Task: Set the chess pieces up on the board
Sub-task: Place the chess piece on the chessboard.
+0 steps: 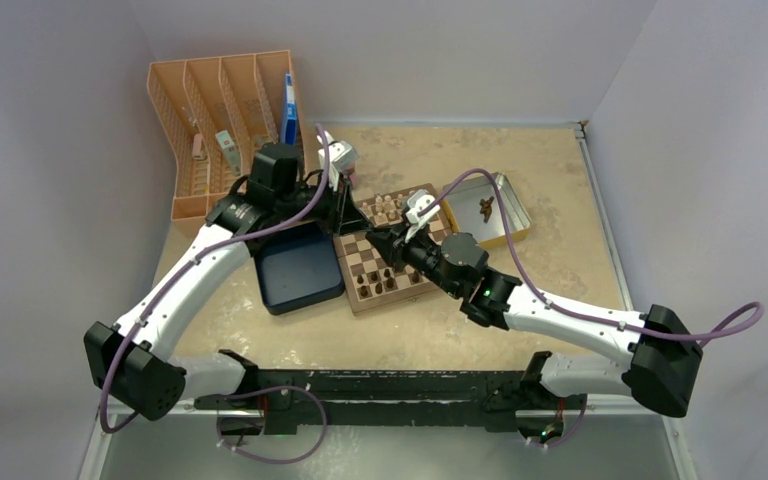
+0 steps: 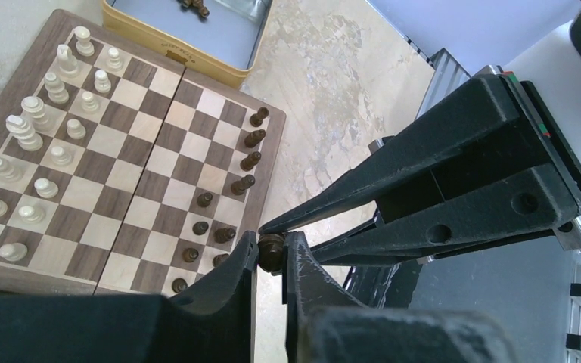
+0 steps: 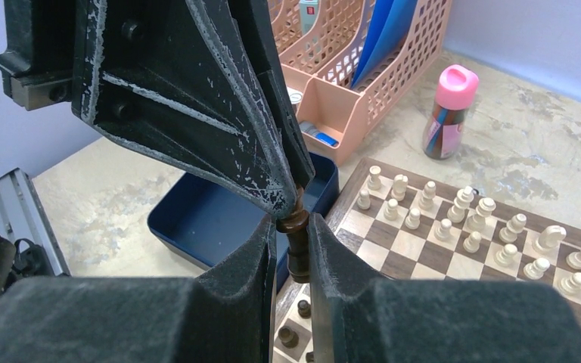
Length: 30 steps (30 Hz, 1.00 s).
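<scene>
One dark brown chess piece (image 2: 272,253) hangs above the left part of the board (image 2: 159,166), and both grippers are on it. My left gripper (image 2: 271,249) is shut on its head. My right gripper (image 3: 293,227) is shut on its stem (image 3: 297,249), with the left fingers (image 3: 197,113) coming down onto it from above. In the top view the two grippers meet over the board's left part (image 1: 368,232). Several dark pieces (image 2: 231,204) stand in two rows along the board's near side. Cream pieces (image 2: 38,151) fill the far side.
A dark blue box (image 1: 295,270) lies against the board's left side, to the left of the held piece. A yellow tin (image 1: 508,215) with more dark pieces (image 1: 484,208) sits to the board's right. A peach desk organiser (image 1: 225,120) and a pink-capped bottle (image 3: 446,113) stand behind.
</scene>
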{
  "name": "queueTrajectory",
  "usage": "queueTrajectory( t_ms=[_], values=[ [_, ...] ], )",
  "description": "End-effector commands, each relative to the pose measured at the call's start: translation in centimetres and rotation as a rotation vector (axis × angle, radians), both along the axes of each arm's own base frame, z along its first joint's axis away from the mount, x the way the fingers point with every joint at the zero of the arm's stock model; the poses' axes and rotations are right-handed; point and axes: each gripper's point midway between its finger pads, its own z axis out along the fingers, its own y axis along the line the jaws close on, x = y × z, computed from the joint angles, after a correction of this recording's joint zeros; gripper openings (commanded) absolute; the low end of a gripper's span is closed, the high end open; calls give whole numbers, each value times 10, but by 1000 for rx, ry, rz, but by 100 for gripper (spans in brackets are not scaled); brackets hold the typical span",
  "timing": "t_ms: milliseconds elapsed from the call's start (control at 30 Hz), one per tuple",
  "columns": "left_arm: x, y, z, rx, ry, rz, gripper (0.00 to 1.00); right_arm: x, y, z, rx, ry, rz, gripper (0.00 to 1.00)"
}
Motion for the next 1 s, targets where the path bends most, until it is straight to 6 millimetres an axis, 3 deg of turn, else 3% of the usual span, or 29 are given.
queueTrajectory(
  t_ms=[0, 67, 200, 300, 433, 567, 767, 967],
  values=[
    [3, 5, 9, 6, -80, 22, 0, -1, 2, 26, 89, -30, 2, 15],
    [4, 5, 13, -1, -85, 34, 0, 3, 0, 27, 93, -15, -28, 22],
    [12, 9, 18, 0, -87, 104, 0, 1, -6, 22, 91, 42, -47, 45],
    [18, 13, 16, 13, -84, 152, 0, -2, -15, 14, 96, 79, -69, 57],
    [24, 19, 11, 35, -56, 227, 0, 13, -34, -9, 61, 140, -215, 68],
    [27, 21, 9, 46, -67, 249, 0, 33, -53, -24, 15, 192, -381, 70],
    [32, 19, 6, 57, -86, 296, 0, 91, -121, -34, 79, 293, -615, 69],
    [33, 3, -15, 108, -71, 312, 0, 125, -183, -48, 112, 356, -773, 68]
  ],
)
